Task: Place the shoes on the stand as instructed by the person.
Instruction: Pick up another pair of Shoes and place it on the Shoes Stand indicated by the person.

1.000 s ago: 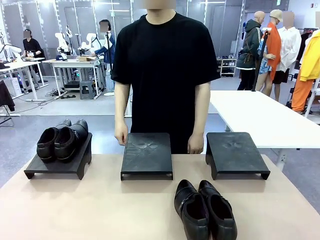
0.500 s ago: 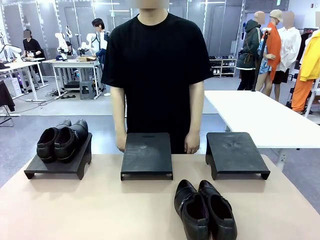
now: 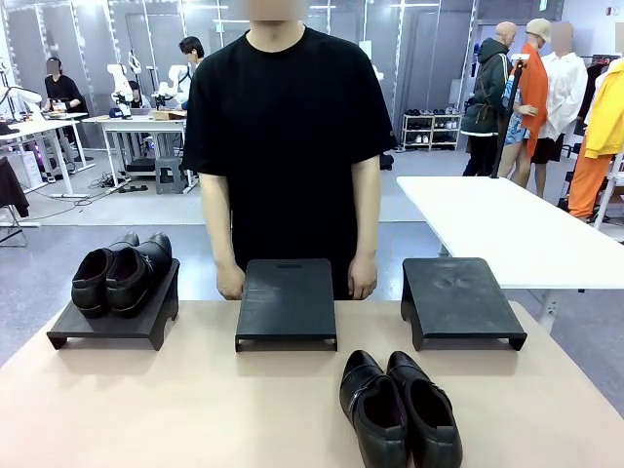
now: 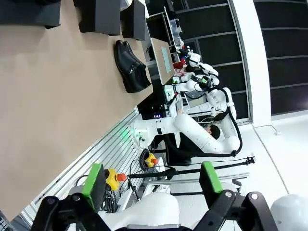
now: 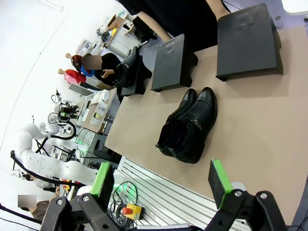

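1. One pair of shoes (image 3: 400,409) stands on the bare worktop (image 3: 175,409), close to its robot-side edge and a little right of the middle. The two shoes touch side by side.
2. The other pair (image 3: 122,273) sits on the left stand (image 3: 107,327), near the worktop's far left corner.
3. The middle stand (image 3: 286,302) and the right stand (image 3: 458,297) lie along the far edge. The pair on the worktop is just on the robot's side of the gap between them.
4. The person (image 3: 288,127) stands at the far edge behind the middle stand, arms straight down, with one hand (image 3: 230,283) near each of its back corners.
5. The left gripper (image 4: 151,182) hangs off the robot-side edge, fingers spread wide with nothing between them.
6. The right gripper (image 5: 161,185) hangs off the same edge, fingers likewise spread and empty, with the worktop pair ahead of it.
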